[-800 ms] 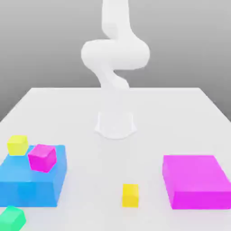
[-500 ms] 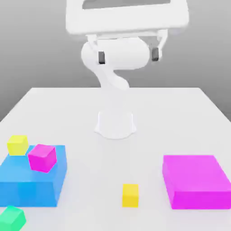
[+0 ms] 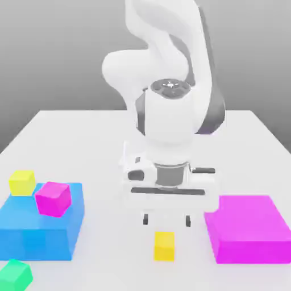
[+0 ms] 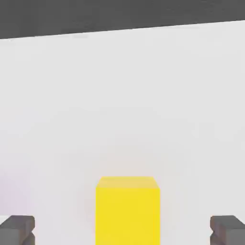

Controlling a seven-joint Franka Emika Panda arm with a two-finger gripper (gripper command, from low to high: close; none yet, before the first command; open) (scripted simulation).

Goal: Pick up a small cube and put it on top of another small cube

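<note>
The small golden-yellow cube [image 3: 164, 246] is sitting on the table just to the exterior view's left of the big flat magenta block [image 3: 250, 230]. The white two-finger gripper [image 3: 167, 220], high up a moment ago, is now hovering above that cube, spread wide, gripping nothing, so a grasp is looking close. Nearer the exterior camera, the small green cube [image 3: 15, 277] is waiting (stacking comes later).

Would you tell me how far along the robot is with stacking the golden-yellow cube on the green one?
Nothing is stacked yet: the golden-yellow cube sits on the table. In hand is the approach: the gripper hangs above it, fingers open, holding nothing. Left are the grasp, the lift, and the placing on the green cube, beside the blue block.
</note>
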